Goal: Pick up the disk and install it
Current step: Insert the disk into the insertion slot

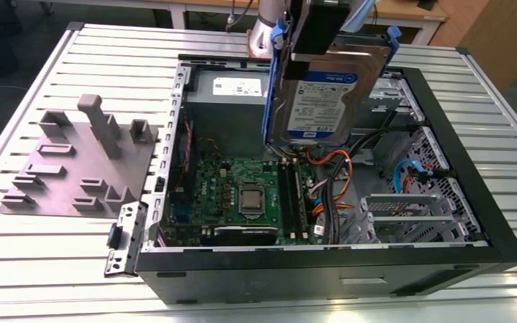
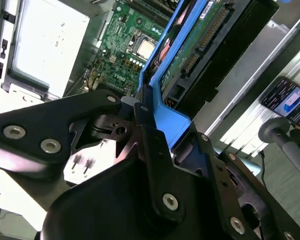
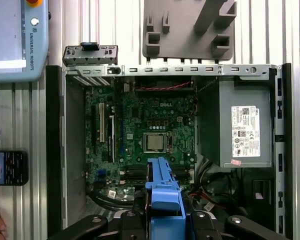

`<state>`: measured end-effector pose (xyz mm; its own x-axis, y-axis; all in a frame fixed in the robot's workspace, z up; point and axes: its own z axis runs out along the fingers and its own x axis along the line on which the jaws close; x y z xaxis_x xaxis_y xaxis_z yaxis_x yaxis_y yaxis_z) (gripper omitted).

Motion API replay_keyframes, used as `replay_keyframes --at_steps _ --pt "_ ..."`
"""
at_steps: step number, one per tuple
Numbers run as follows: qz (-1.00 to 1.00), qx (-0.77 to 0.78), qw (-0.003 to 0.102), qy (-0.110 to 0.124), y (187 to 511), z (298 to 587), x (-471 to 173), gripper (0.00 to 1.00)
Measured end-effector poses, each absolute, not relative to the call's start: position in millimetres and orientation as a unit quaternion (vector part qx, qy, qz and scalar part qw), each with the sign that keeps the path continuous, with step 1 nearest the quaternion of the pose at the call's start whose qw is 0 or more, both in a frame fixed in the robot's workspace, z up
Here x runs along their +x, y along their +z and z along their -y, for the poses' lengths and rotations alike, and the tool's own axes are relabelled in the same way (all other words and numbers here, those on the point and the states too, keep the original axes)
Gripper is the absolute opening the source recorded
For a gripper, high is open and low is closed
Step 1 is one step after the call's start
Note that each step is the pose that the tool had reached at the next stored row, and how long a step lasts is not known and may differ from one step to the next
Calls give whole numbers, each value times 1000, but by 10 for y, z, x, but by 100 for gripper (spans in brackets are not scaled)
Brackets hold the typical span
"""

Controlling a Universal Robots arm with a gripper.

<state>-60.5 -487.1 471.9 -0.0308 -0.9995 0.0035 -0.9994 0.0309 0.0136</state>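
Disk (image 1: pixel 317 94), clenched at its blue rails by the gripper (image 1: pixel 320 37), hangs over the open computer case (image 1: pixel 497 222); best kept square, clear of the cables (image 1: pixel 330 159).

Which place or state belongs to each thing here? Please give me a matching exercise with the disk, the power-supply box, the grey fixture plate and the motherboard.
Things:
1. disk
2. power-supply box
3. grey fixture plate
4. motherboard

Places or states:
A. lies on the table, outside the case, at the exterior view's left
B. green, flat on the floor of the open case
C. held by the tool above the open case
D. carries a white sticker, sits in a corner of the case

Pairs: 1-C, 2-D, 3-A, 4-B
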Motion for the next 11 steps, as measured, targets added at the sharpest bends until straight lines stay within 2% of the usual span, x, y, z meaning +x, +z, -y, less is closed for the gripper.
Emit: replay_keyframes --at_steps 11 --pt "718 696 6 -4 4709 4950 -590 36"
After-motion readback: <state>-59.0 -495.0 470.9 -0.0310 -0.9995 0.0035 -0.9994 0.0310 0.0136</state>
